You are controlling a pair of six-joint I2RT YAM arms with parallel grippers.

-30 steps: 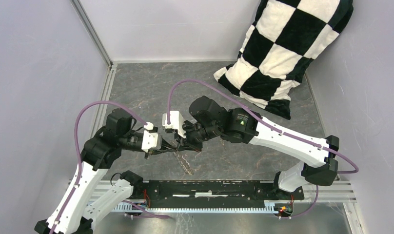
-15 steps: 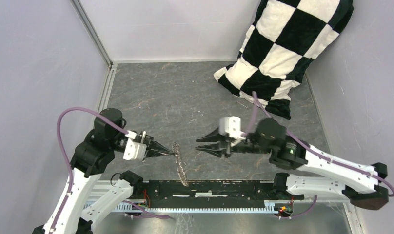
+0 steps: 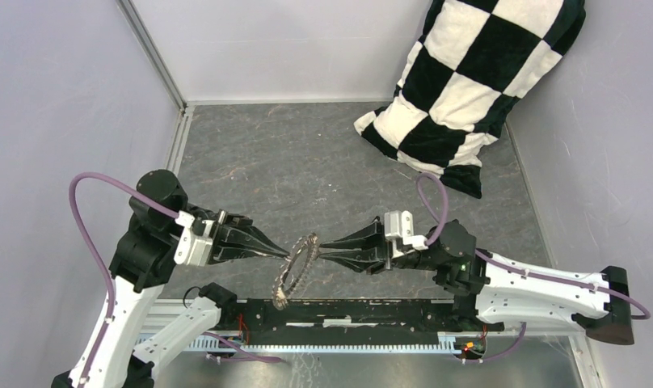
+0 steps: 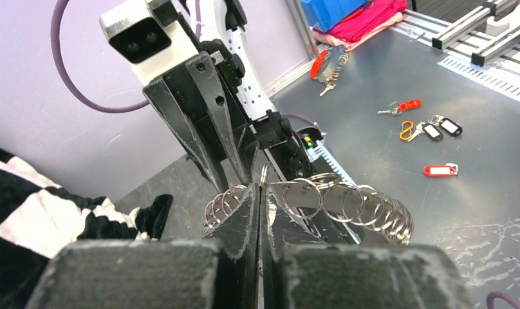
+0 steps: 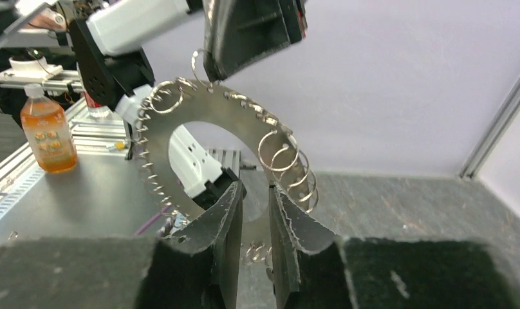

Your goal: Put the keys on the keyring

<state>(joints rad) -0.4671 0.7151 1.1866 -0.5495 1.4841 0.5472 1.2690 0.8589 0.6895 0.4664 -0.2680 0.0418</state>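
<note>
The keyring [image 3: 281, 287] hangs in the air above the near edge of the table [image 3: 307, 153], roughly midway along that edge, standing on its rim and tilted between the two arms. It is a flat metal ring with a hollow centre, its outer rim hung with small wire loops (in these views they look like split rings rather than keys). The left gripper [image 3: 286, 252] reaches in from the left, its fingers pressed tightly together on the rim of the keyring [image 4: 347, 199]; its own wrist view shows no gap between the pads [image 4: 248, 212]. The right gripper [image 3: 322, 252] points in from the right, tip to tip with the left one. In the right wrist view its fingers [image 5: 222, 212] stand a little apart, with the lower band of the keyring [image 5: 244, 112] just at their tips. Whether they touch the metal cannot be told. The left gripper [image 5: 209, 71] holds the top of the rim there. A black and white checked pillow [image 3: 469, 81] leans in the far right corner of the table.
</note>
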